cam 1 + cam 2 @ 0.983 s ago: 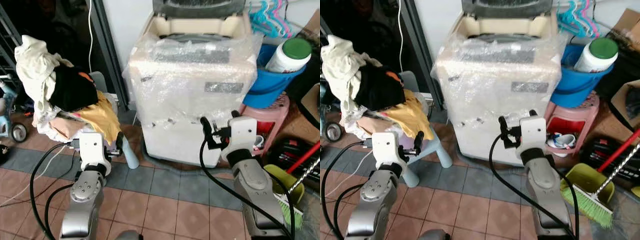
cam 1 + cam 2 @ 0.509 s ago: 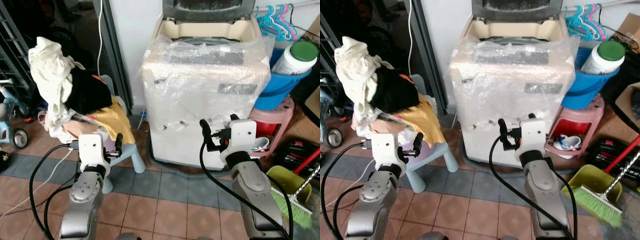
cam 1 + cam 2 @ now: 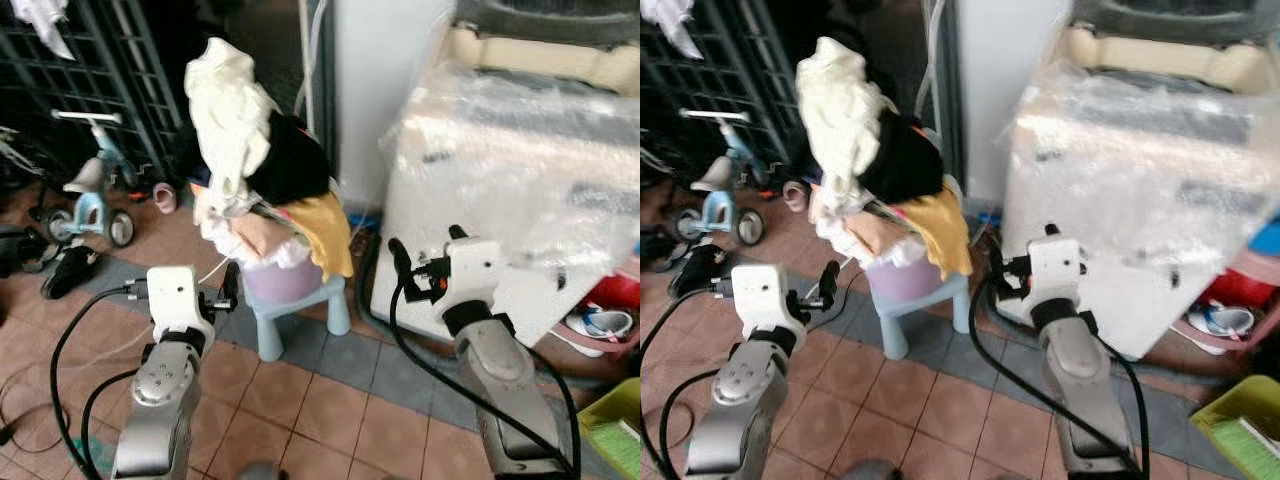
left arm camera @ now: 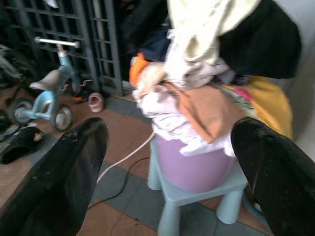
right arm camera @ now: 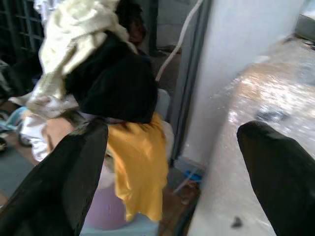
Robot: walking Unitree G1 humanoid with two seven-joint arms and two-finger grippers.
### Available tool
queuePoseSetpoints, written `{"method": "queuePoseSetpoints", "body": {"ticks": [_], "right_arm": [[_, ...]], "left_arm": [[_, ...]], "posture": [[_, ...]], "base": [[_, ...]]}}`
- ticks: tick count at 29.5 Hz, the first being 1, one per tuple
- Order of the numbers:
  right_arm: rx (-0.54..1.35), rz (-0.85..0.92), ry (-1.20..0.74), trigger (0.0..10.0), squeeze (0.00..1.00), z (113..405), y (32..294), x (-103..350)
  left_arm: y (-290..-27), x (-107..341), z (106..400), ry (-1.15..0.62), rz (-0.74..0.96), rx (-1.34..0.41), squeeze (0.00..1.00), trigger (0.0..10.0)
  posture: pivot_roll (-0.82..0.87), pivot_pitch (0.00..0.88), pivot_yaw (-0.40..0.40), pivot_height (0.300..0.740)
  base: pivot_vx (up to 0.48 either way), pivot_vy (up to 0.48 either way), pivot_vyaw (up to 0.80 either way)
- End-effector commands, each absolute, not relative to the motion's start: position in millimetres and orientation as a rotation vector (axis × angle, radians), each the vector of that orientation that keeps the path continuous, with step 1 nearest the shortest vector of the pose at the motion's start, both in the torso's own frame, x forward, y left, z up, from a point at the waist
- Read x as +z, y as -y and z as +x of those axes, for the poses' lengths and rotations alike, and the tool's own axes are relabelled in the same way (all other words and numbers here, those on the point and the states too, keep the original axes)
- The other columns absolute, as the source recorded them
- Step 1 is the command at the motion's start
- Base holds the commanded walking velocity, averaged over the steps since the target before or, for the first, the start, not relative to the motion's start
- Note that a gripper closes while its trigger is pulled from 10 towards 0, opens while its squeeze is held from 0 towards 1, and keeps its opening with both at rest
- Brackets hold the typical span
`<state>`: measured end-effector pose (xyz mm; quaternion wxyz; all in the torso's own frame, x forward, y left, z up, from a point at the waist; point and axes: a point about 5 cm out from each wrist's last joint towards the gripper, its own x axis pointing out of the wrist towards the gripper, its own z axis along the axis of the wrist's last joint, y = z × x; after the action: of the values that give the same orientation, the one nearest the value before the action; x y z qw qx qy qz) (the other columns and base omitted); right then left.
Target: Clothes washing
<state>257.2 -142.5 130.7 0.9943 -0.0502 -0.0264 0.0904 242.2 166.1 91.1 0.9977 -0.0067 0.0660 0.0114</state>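
Observation:
A heap of clothes (image 3: pixel 260 170), cream, black, yellow and peach, is piled in a lilac basket (image 3: pixel 285 283) on a light blue stool (image 3: pixel 300 312), in the middle of the view. The washing machine (image 3: pixel 520 170), wrapped in clear plastic, stands to its right. My left gripper (image 3: pixel 215 290) is held low in front of the stool, open, with nothing between its fingers (image 4: pixel 64 182). My right gripper (image 3: pixel 425 245) hovers between the stool and the machine's front, also open and holding nothing. The right wrist view looks at the black and yellow garments (image 5: pixel 123 98).
A child's tricycle (image 3: pixel 95 190) and dark shoes (image 3: pixel 55 270) sit at the left before a black metal grille (image 3: pixel 100 60). A white wall corner (image 3: pixel 370 80) rises behind the stool. A pink stool (image 3: pixel 610 320) and a green dustpan (image 3: pixel 610 425) lie at the right edge.
The whole view has swung left: the clothes pile now sits in the centre and the washing machine at the right. Both arms keep the same raised pose with fingers apart.

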Motion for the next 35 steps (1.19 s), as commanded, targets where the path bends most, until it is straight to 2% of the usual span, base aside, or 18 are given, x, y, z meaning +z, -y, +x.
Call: {"method": "queuePoseSetpoints", "body": {"ticks": [1, 12, 16, 18, 20, 26, 31, 35], "right_arm": [[0.211, -0.096, 0.078, 10.0, 0.00, 257, 136, 136], [0.259, -0.111, 0.101, 10.0, 0.00, 263, 129, 139], [0.304, -0.121, 0.095, 10.0, 0.00, 275, 128, 140], [0.330, -0.133, 0.095, 10.0, 0.00, 281, 126, 143], [0.385, -0.164, 0.124, 10.0, 0.00, 289, 118, 153], [0.388, -0.171, 0.114, 10.0, 0.00, 305, 121, 155], [0.414, -0.177, 0.109, 10.0, 0.00, 306, 121, 154], [0.401, -0.172, 0.105, 10.0, 0.00, 301, 124, 145]], "left_arm": [[-169, 95, 243, -0.117, -0.012, 0.024, 0.00, 10.0], [-167, 95, 246, -0.110, -0.015, 0.019, 0.00, 10.0], [-158, 98, 255, -0.102, -0.033, 0.021, 0.00, 10.0], [-154, 102, 260, -0.086, -0.042, 0.016, 0.00, 10.0], [-156, 102, 260, -0.093, -0.049, 0.018, 0.00, 10.0], [-158, 103, 268, -0.089, -0.047, -0.001, 0.00, 10.0], [-161, 109, 275, -0.065, -0.054, 0.039, 0.00, 10.0], [-164, 104, 266, -0.075, -0.033, 0.051, 0.00, 10.0]], "posture": [[-0.01, 0.000, 0.026, 0.740], [-0.02, 0.000, 0.032, 0.740], [-0.05, 0.000, 0.030, 0.740], [-0.07, 0.028, 0.024, 0.740], [-0.10, 0.072, 0.062, 0.740], [-0.08, 0.042, 0.039, 0.740], [-0.05, 0.027, 0.029, 0.740], [0.00, 0.000, 0.018, 0.740]], "base": [[0.334, 0.000, 0.79], [0.386, 0.000, 0.74], [0.150, 0.000, 0.00], [0.000, 0.000, 0.00], [0.000, 0.000, 0.00], [0.000, 0.000, 0.00], [0.000, 0.000, 0.00], [0.000, 0.000, 0.00]]}}
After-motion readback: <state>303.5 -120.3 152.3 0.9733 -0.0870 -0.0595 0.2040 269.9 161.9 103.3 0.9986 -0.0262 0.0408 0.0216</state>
